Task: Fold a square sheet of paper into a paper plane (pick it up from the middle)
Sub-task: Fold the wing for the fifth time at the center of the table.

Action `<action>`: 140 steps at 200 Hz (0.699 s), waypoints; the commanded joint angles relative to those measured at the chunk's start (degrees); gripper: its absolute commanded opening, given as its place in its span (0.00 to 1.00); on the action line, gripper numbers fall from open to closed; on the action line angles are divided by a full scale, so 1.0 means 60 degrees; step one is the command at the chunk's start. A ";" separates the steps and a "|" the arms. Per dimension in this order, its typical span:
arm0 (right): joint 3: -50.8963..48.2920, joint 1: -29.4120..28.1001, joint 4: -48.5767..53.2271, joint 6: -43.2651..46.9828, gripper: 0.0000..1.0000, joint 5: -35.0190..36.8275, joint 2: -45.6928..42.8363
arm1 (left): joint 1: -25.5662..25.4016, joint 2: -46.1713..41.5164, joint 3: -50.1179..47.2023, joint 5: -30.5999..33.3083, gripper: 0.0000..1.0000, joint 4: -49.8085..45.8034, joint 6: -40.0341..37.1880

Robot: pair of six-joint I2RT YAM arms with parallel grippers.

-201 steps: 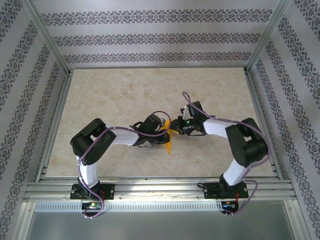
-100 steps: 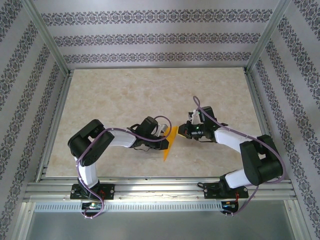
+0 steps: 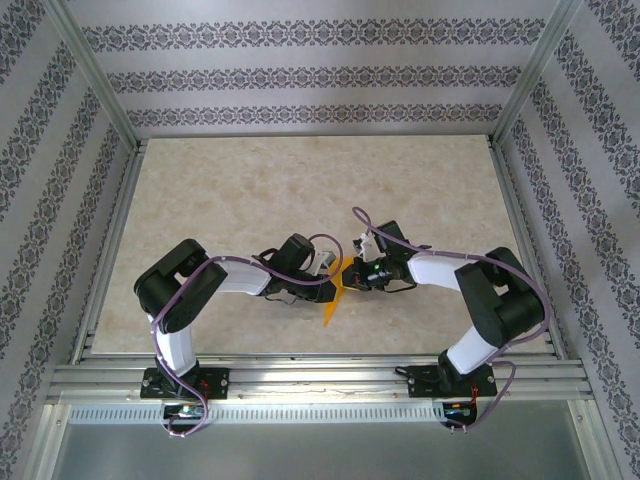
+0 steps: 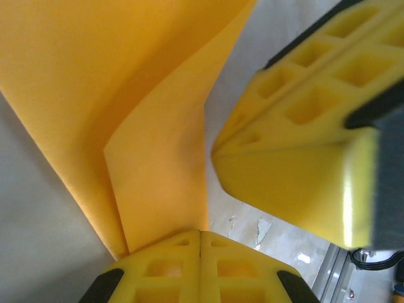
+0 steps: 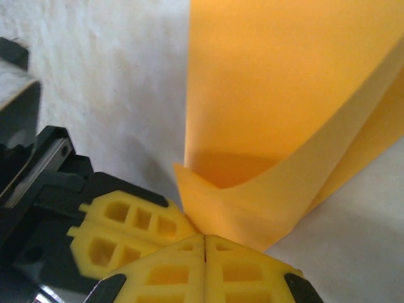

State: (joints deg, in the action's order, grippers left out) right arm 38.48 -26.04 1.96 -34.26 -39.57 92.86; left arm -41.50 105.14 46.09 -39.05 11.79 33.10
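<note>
The square sheet of paper (image 3: 331, 302) is bright orange, folded in layers, and hangs as a narrow pointed strip between my two grippers near the table's front middle. My left gripper (image 3: 331, 279) is shut on its folded end; in the left wrist view the paper (image 4: 158, 145) rises from the closed jaws (image 4: 200, 235). My right gripper (image 3: 349, 274) faces it from the right and is shut on the paper's curled edge (image 5: 265, 189) at the jaw tips (image 5: 205, 240). The two grippers' fingertips almost touch. The paper plane is still being made.
The beige marbled table (image 3: 250, 190) stretches behind and to both sides of the grippers. Metal frame rails (image 3: 300, 375) run along the front edge, and patterned walls close in the back and sides. Both arms bend inward over the front half.
My right arm swung out to the right, then came back left to the paper, and its jaws closed. The paper's tip shifted slightly left. The left arm barely moved.
</note>
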 commanded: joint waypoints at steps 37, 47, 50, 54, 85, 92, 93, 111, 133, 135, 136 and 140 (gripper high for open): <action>0.0369 0.0247 -0.0326 0.0436 0.04 0.0308 0.0720 | 0.0016 0.0276 -0.0375 0.0017 0.00 -0.2006 -0.0426; 0.0385 0.0346 -0.0372 0.0437 0.04 0.0355 0.0765 | 0.0016 0.0310 -0.0354 0.0026 0.00 -0.2087 -0.0476; 0.0384 0.0373 -0.0394 0.0446 0.04 0.0368 0.0768 | 0.0016 0.0308 -0.0342 0.0020 0.00 -0.2118 -0.0491; 0.0384 0.0408 -0.0453 0.0462 0.04 0.0377 0.0782 | 0.0016 0.0314 -0.0341 0.0028 0.00 -0.2171 -0.0519; 0.0556 0.0789 -0.0619 0.0346 0.04 0.0266 0.1213 | 0.0016 0.0341 -0.0285 0.0143 0.00 -0.2445 -0.0652; 0.0609 0.0843 -0.0596 0.0299 0.04 0.0302 0.1271 | 0.0016 0.0340 -0.0284 0.0161 0.00 -0.2506 -0.0689; 0.0621 0.0849 -0.0586 0.0294 0.04 0.0307 0.1276 | 0.0016 0.0336 -0.0291 0.0163 0.00 -0.2507 -0.0694; 0.0775 0.0966 -0.0551 0.0172 0.04 0.0432 0.1296 | 0.0014 0.0335 -0.0261 0.0279 0.00 -0.2703 -0.0781; 0.0848 0.1124 -0.0687 -0.0023 0.05 0.0487 0.1292 | 0.0008 0.0323 -0.0283 0.0347 0.00 -0.2767 -0.0780; 0.0859 0.1130 -0.0691 -0.0037 0.05 0.0483 0.1306 | 0.0011 0.0330 -0.0283 0.0353 0.00 -0.2766 -0.0784; 0.0863 0.1131 -0.0692 -0.0042 0.05 0.0485 0.1316 | 0.0006 0.0331 -0.0283 0.0355 0.00 -0.2769 -0.0785; 0.0880 0.1146 -0.0672 -0.0071 0.05 0.0512 0.1336 | 0.0016 0.0324 -0.0291 0.0369 0.00 -0.2767 -0.0782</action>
State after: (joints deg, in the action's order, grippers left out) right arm 42.19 -20.56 0.01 -33.47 -39.83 99.70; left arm -41.50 105.14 47.13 -39.20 8.67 30.17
